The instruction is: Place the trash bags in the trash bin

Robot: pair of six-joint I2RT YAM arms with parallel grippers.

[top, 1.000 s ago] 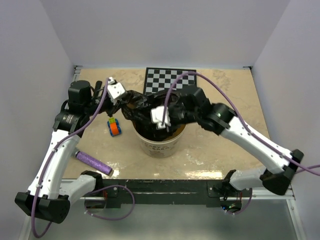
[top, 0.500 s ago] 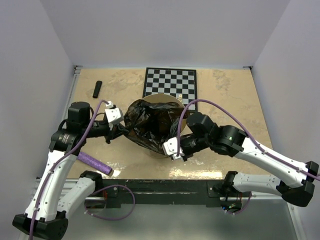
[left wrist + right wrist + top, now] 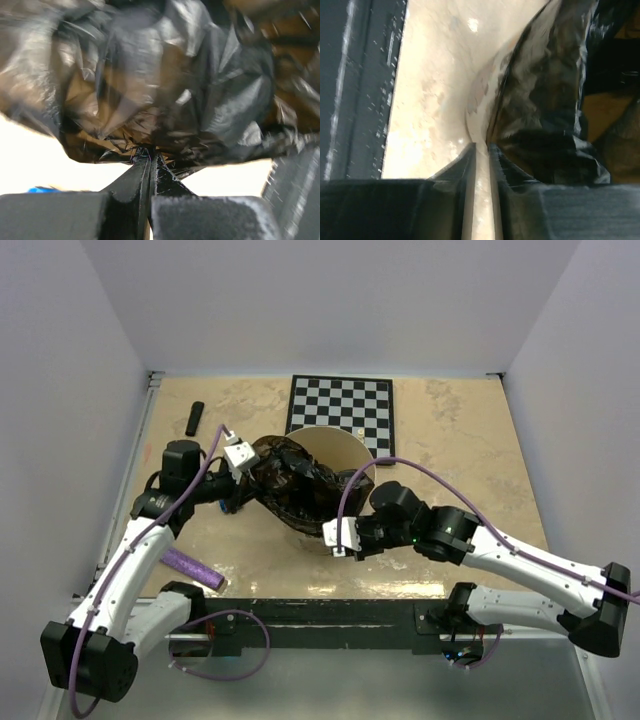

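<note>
Your left gripper (image 3: 149,159) is pinched shut on the bag (image 3: 295,485) draped over the bin (image 3: 335,443), the right gripper (image 3: 481,148) has an unclear hold at the near rim, so spread the film evenly without tipping anything.

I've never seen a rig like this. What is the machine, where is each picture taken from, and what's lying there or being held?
Two robot arms, the left arm and the right arm, are bolted at the near edge of a table; each ends in a two-finger pincer. The wide picture comes from a fixed camera above and behind them; the close-ups come from cameras on the wrists. On the table is a cream trash bin with a black trash bag draped over its left and near side. Behind it lies a chessboard, at far left a black roll, by the left arm a purple roll. The left pincer is shut on a fold of the bag. The right pincer looks closed on the bin's near rim, where the film lies.
</note>
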